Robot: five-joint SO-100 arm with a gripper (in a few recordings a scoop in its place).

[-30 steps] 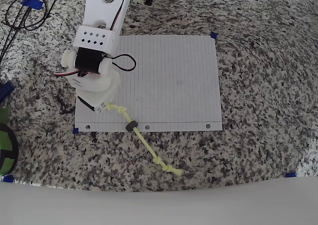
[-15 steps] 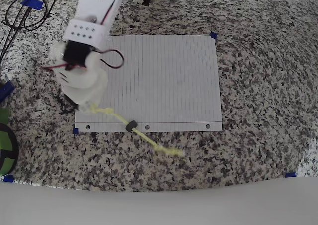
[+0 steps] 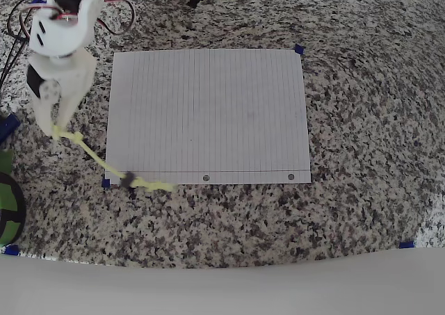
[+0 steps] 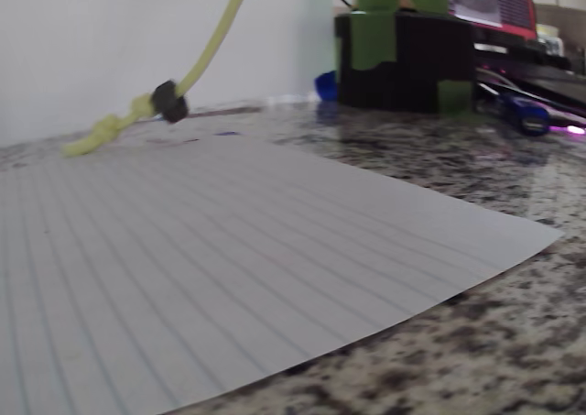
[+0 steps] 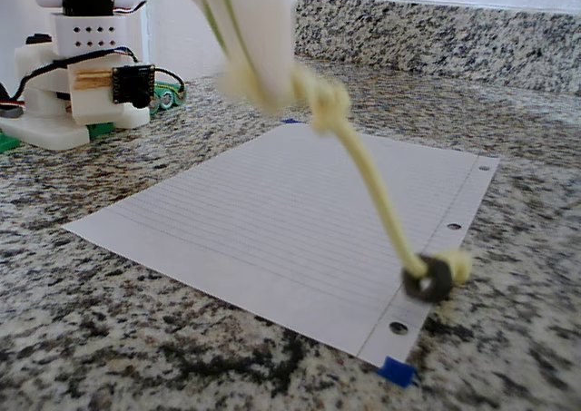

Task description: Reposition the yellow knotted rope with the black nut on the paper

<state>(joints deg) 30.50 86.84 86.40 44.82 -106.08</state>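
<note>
The white lined paper [image 3: 208, 113] lies flat on the granite counter, punched holes along its near edge. My white gripper [image 3: 54, 126] hangs left of the paper, off its edge, shut on one knotted end of the yellow knotted rope [image 3: 97, 158]. From there the rope slopes down to the paper's lower left corner, where the black nut [image 3: 127, 181] sits against the far knot. In the fixed view the blurred gripper [image 5: 250, 80] holds the rope [image 5: 372, 189] taut above the nut [image 5: 428, 279] at the paper [image 5: 272, 220] corner. The wrist view shows rope [image 4: 211, 44], nut [image 4: 167, 101] and paper [image 4: 229, 250].
Blue tape marks [image 3: 299, 49] dot the paper's corners and the counter. Black cables [image 3: 21, 23] lie at the top left, and a green and black object [image 3: 7, 204] sits at the left edge. The arm's base [image 5: 82, 75] stands behind the paper.
The arm has swung left and up off the paper, dragging the rope along. The nut slid from the paper's near edge to its lower left corner, and the trailing knot followed leftward.
</note>
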